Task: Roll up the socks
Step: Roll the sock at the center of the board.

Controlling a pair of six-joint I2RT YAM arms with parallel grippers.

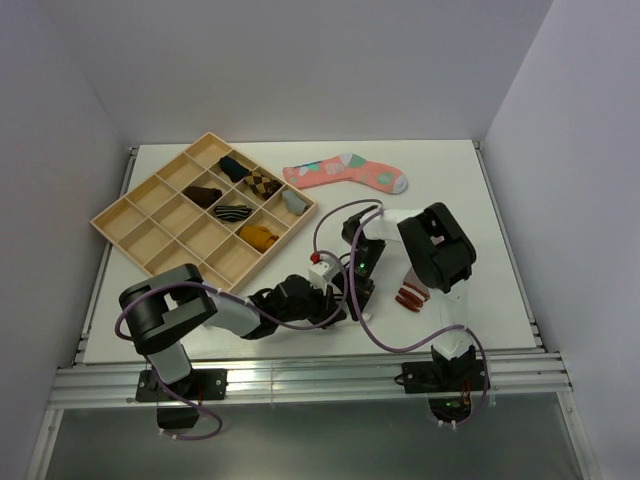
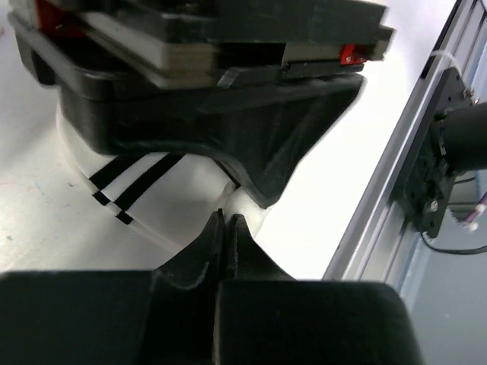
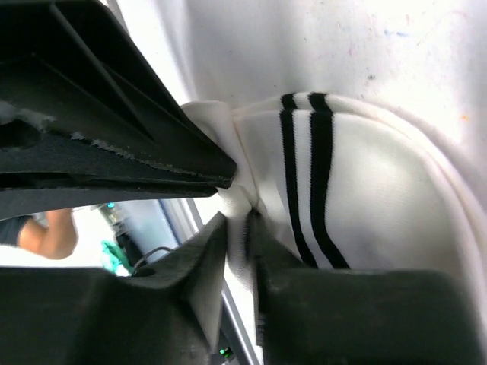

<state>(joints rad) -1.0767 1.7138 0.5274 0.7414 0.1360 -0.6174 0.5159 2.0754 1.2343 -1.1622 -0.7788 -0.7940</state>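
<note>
The white ankle sock (image 3: 358,175) with dark cuff stripes lies bunched on the table between both grippers; it also shows in the left wrist view (image 2: 144,179). My left gripper (image 2: 227,217) is shut on a pinch of its white fabric. My right gripper (image 3: 240,219) is opening on a fold of the same sock, tip to tip with the left one. In the top view both grippers (image 1: 338,303) (image 1: 356,288) meet near the table's front middle and hide the white sock. The taupe-brown sock (image 1: 411,296) with the red-striped cuff lies bunched just to their right.
A wooden compartment tray (image 1: 183,213) with several rolled socks stands at the back left. A coral-pink sock (image 1: 345,172) lies at the back middle. The aluminium rail (image 2: 396,175) runs along the near table edge. Purple cables (image 1: 350,305) loop over the grippers.
</note>
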